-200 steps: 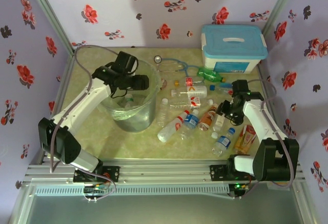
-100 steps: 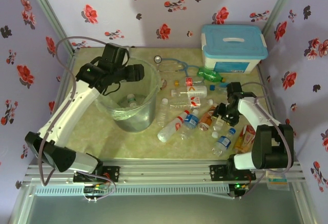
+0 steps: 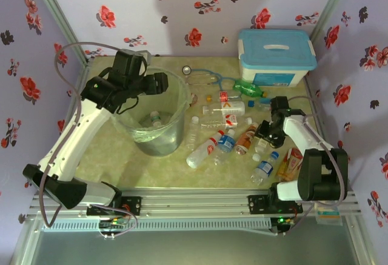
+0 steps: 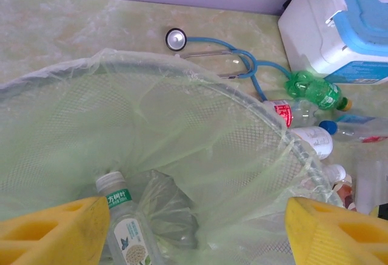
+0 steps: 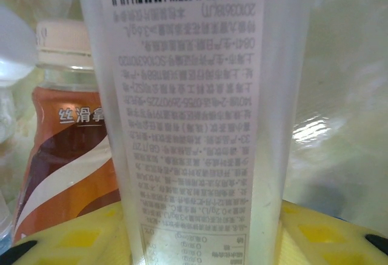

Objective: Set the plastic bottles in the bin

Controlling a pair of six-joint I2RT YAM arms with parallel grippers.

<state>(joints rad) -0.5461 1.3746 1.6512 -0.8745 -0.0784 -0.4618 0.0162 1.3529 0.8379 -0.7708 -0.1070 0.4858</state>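
Your right gripper [image 5: 203, 236] is straddling a clear white-labelled plastic bottle [image 5: 194, 95] pointing lengthwise away from it, grip unclear; your left gripper [image 4: 194, 225] is hanging with jaws released.

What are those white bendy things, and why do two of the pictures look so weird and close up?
Those are two robot arms bolted to a table. The big picture comes from a camera up above them. The other two come from small cameras on each arm's wrist, so everything looks huge. Each arm ends in a pincher called an end effector. The left end effector hangs open over the bin, and its camera looks down at a bottle already inside. The right end effector is down among the plastic bottles lying on the table; its camera shows a clear bottle pinched between its yellow fingers, with a brown bottle beside it. A white box and a stethoscope lie at the back.
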